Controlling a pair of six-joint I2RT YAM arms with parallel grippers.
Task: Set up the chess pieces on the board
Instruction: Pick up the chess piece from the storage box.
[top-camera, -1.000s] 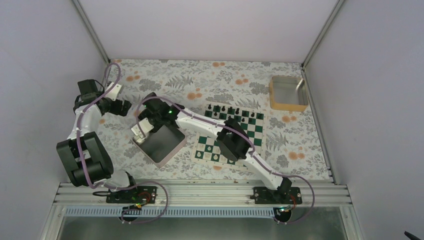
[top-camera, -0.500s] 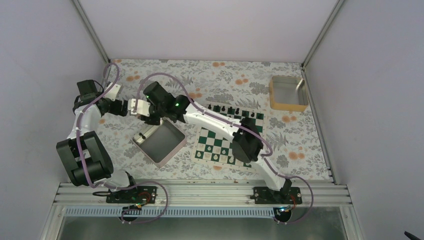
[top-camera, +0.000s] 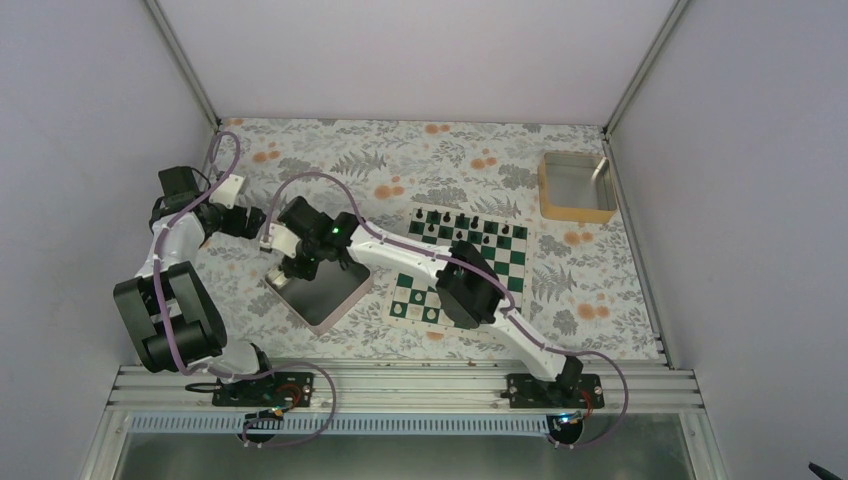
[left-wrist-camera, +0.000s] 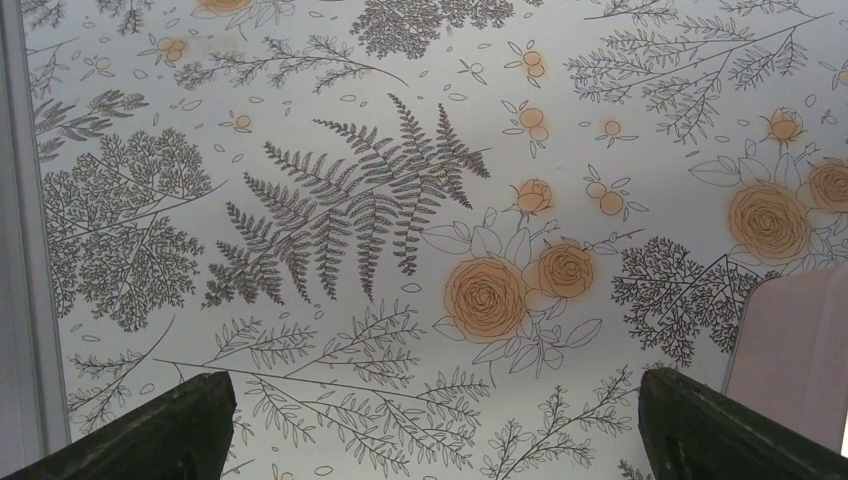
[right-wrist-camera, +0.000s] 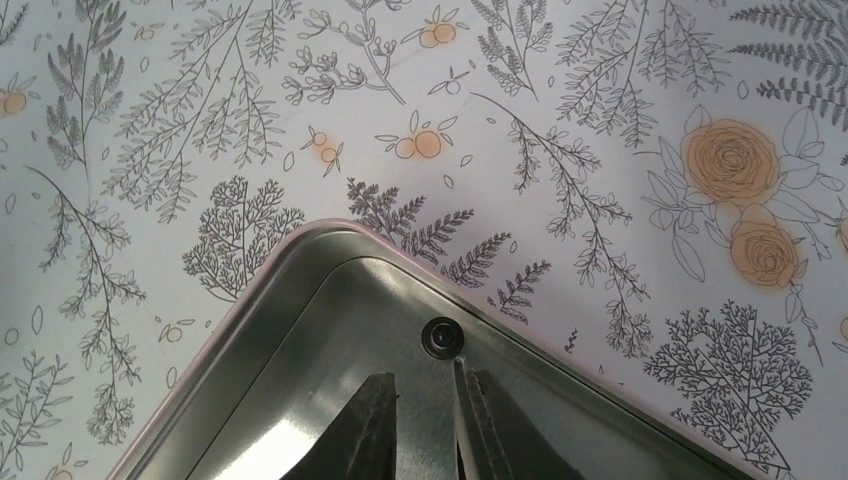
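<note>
Right fingers (right-wrist-camera: 365, 430) stand narrow and empty inside the tray (right-wrist-camera: 290, 290); left fingers (left-wrist-camera: 150, 430) gape wide over the cloth. We fear the right pair closes short of the piece (right-wrist-camera: 441, 338) in the tray's corner, or knocks it against the wall. We count one board (top-camera: 512, 264), one tray, one box, one piece in the tray. Those on the board are too small to count.

No text, label, brand, number or sign can be read in any view; the board (top-camera: 505, 255), away to the right of the right pincer (right-wrist-camera: 424, 385), is too small there to tell whether its border carries any markings
</note>
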